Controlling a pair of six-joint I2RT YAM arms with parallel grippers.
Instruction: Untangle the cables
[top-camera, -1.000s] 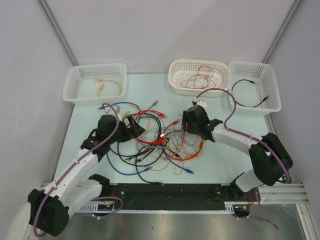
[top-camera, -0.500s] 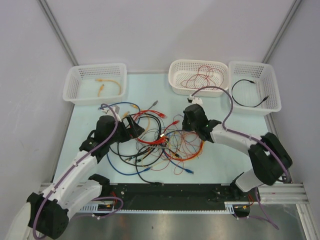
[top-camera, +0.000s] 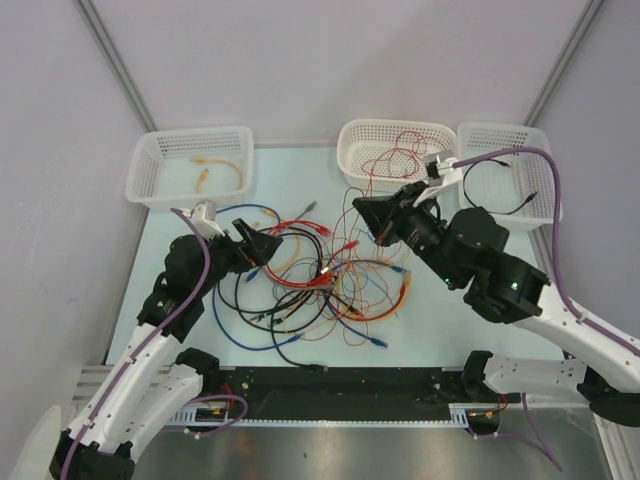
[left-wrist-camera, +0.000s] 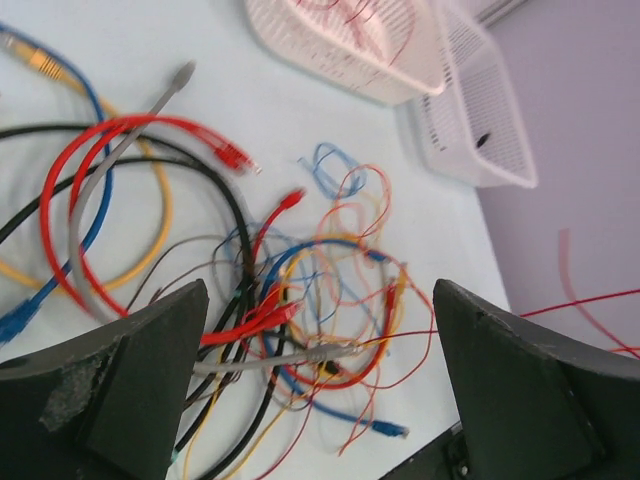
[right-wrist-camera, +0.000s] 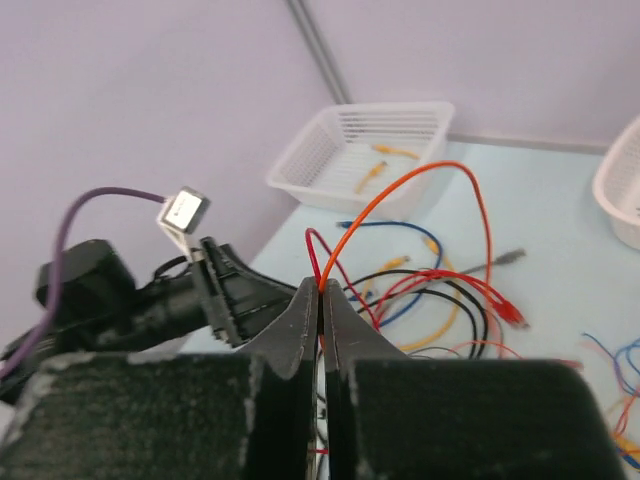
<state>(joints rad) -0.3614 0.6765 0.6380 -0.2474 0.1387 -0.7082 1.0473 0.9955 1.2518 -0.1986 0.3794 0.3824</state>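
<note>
As my right gripper (right-wrist-camera: 320, 290) has risen, clamped on a thin wire (right-wrist-camera: 440, 165), I reckon it's pulling free; left gripper (left-wrist-camera: 320, 290) gapes empty

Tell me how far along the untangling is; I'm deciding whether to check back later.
Done: an orange cable, red wires and a black cable lie in the three baskets. In hand: the right tool is shut on a thin red wire held up from the pile; the left tool is open above it. Left: the pile itself, tangled on the table.
</note>
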